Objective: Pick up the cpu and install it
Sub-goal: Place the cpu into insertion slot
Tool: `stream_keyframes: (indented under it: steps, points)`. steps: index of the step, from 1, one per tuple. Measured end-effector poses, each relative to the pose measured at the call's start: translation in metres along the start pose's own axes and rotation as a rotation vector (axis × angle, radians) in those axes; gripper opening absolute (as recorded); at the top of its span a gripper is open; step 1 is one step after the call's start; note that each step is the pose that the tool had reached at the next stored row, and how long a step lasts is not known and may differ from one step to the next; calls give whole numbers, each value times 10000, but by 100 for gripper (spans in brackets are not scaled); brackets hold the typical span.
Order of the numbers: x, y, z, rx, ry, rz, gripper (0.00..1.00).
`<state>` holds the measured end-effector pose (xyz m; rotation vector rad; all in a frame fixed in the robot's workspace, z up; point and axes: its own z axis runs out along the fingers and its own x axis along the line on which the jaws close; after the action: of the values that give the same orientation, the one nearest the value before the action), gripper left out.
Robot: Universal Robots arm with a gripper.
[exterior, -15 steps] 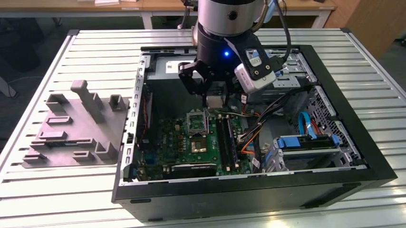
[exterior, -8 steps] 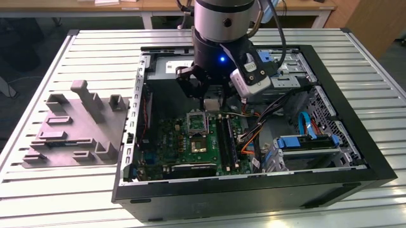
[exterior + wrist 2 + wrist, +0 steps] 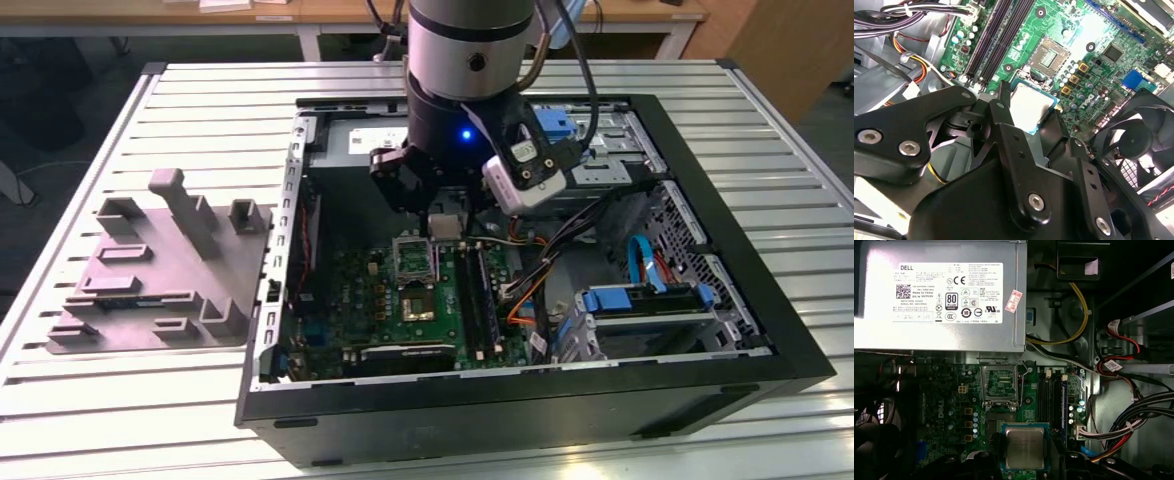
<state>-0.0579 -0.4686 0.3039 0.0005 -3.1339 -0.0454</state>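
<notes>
The cpu point(image 3: 1032, 104), a small square chip with a silvery top and a blue-green rim, sits between the black fingers point(image 3: 999, 107) of my gripper point(image 3: 1029, 114), which is shut on it. It hangs above the green motherboard point(image 3: 944, 410) inside the open computer case point(image 3: 534, 400). In the first wrist view the cpu point(image 3: 1025, 447) is just beside the socket point(image 3: 998, 426), whose metal frame point(image 3: 999, 383) stands flipped open. The socket point(image 3: 1054, 54) shows a dark centre beyond the chip. In the exterior view my gripper point(image 3: 446, 222) hovers over the socket point(image 3: 418, 298).
A grey power supply box point(image 3: 939, 295) with a white label lies behind the board. Cable bundles point(image 3: 1134, 430) run along one side, memory slots point(image 3: 999, 35) beside the socket, a black fan point(image 3: 1136, 142) close by. A grey fixture point(image 3: 160, 270) stands on the slatted table point(image 3: 134, 420).
</notes>
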Motion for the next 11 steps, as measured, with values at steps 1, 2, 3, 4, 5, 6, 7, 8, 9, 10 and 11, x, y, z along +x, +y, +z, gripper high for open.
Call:
stream_keyframes:
  steps: [1, 2, 3, 4, 5, 6, 7, 8, 9, 10, 11]
  points:
    - [0, 0, 1, 0, 0, 0, 47]
    - [0, -1, 2, 0, 0, 0, 47]
    - [0, -2, 5, -1, -1, 1, 47]
    - [1, -3, 6, -1, 0, 1, 47]
    - [0, -5, 8, 0, 0, 1, 47]
    - [0, -6, 11, -1, 0, 0, 47]
    - [0, -7, 15, -2, -1, 0, 47]
    - [0, -7, 20, -2, -1, 1, 47]
    - [0, -7, 24, 0, 0, 0, 47]
    - [0, -7, 25, 1, 1, 0, 47]
    - [0, -8, 24, 2, 2, 0, 47]
